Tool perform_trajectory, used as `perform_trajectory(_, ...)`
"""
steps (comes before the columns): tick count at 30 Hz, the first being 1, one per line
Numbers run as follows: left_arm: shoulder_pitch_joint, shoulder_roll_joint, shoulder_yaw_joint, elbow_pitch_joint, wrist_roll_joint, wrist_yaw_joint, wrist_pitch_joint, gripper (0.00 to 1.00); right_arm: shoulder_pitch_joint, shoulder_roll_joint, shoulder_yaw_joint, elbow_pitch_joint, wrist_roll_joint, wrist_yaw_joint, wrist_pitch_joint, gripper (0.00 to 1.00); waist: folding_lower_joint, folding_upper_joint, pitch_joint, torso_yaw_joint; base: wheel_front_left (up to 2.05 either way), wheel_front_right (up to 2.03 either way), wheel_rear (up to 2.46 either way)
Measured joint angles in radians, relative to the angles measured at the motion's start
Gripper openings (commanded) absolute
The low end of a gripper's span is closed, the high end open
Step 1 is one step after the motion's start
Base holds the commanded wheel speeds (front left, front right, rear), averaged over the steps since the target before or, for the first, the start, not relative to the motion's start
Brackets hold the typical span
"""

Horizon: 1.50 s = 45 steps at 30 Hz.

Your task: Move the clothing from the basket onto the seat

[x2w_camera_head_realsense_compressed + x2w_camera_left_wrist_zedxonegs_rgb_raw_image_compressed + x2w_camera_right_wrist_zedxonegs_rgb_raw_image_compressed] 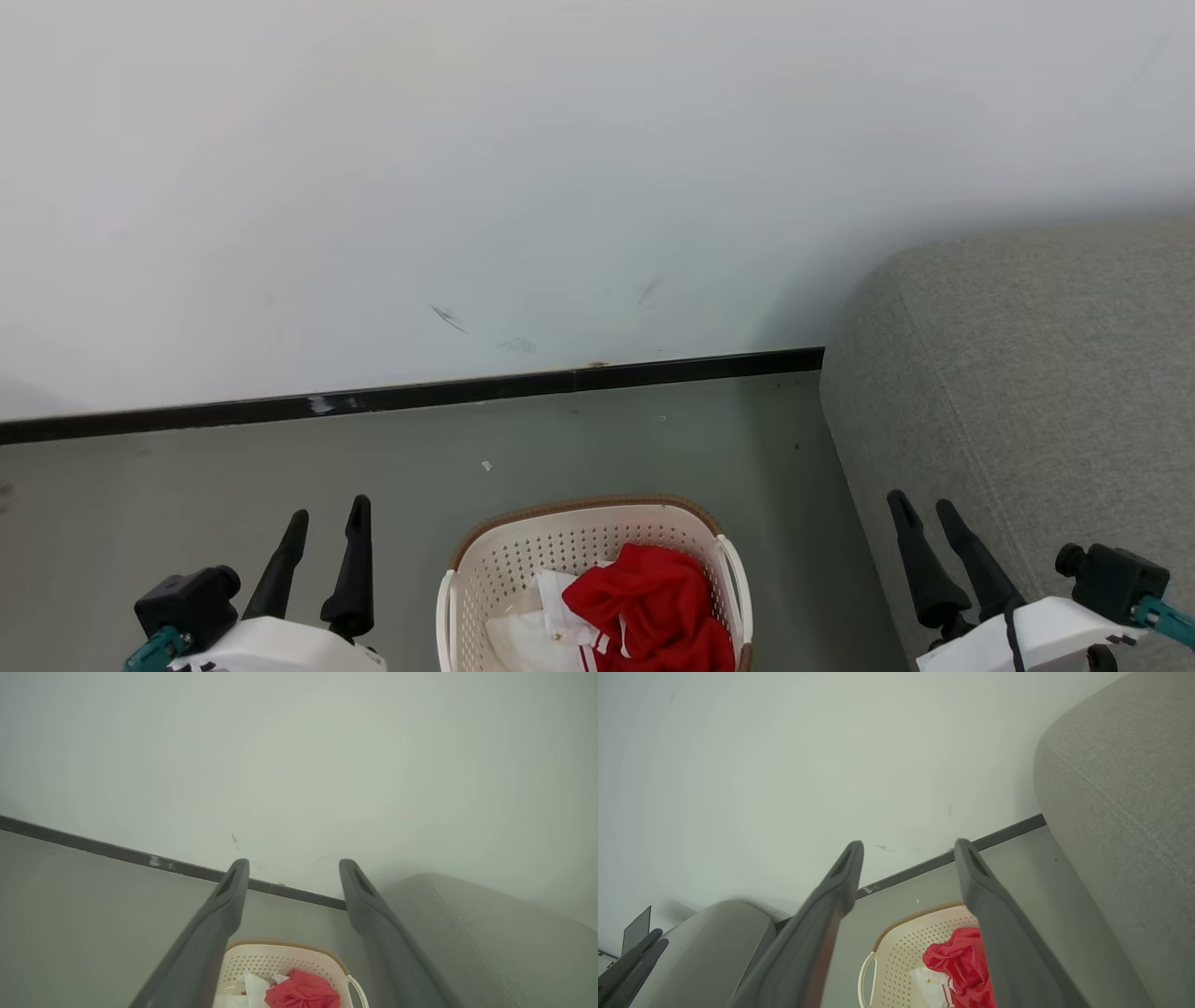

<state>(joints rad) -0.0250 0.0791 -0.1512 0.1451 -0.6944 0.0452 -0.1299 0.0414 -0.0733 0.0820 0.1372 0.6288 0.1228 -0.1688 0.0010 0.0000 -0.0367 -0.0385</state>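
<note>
Your left gripper (329,509), two long dark fingers at the lower left of the head view, stands parted and holds nothing. Your right gripper (920,500), at the lower right, is likewise spread and empty.

Between them, at the bottom centre, sits the oval cream-white perforated plastic basket with a brown woven-look rim (579,505). The soft red and white clothing (653,588) lies crumpled inside it, none yet moved.

I'd say the heap is your main trouble. The red garment lies over the white one, so a shallow pinch may catch only a fold that slips free, and a deep one may drag both up together. A fingertip could also hook a side handle or a perforation and pull the light basket along the grey floor (187,467). A trailing sleeve might drop short of the large grey fabric-upholstered seat (1027,373) filling the right side.

Both arms sit low at the bottom edge, flanking the basket. Their fingers point up the frame toward the white wall (560,187), and the right one lies over the seat's near edge.
</note>
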Motion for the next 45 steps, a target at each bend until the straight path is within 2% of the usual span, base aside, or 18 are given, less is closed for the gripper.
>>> perform_trajectory(7,0.023,0.018,-0.028,-0.004,0.142,0.042,-0.025,1.00,0.002,0.006,0.006,-0.007,-0.126,0.000,-0.018,1.00,-0.0003,0.0000,-0.007,-0.006,0.00,0.00,0.00)
perform_trajectory(13,0.052,0.012,-0.046,-0.005,0.220,0.073,-0.048,1.00,0.020,0.011,0.009,-0.013,-0.232,0.000,-0.031,1.00,-0.0004,0.0000,-0.014,-0.011,0.00,0.00,0.00)
perform_trajectory(32,0.077,0.001,-0.078,-0.029,0.452,0.130,-0.115,1.00,0.038,0.029,0.006,-0.045,-0.535,0.000,-0.078,1.00,-0.0005,0.0000,-0.024,-0.026,0.00,0.00,0.00)
perform_trajectory(34,0.078,0.000,-0.080,-0.030,0.463,0.130,-0.119,1.00,0.038,0.031,0.005,-0.050,-0.563,0.001,-0.079,1.00,-0.0005,0.0000,-0.024,-0.027,0.00,0.00,0.00)
perform_trajectory(45,0.087,-0.011,-0.058,-0.014,0.447,0.130,-0.119,1.00,0.038,0.031,-0.003,-0.055,-0.560,0.001,-0.079,1.00,-0.0005,0.0000,-0.020,-0.027,0.00,0.00,0.00)
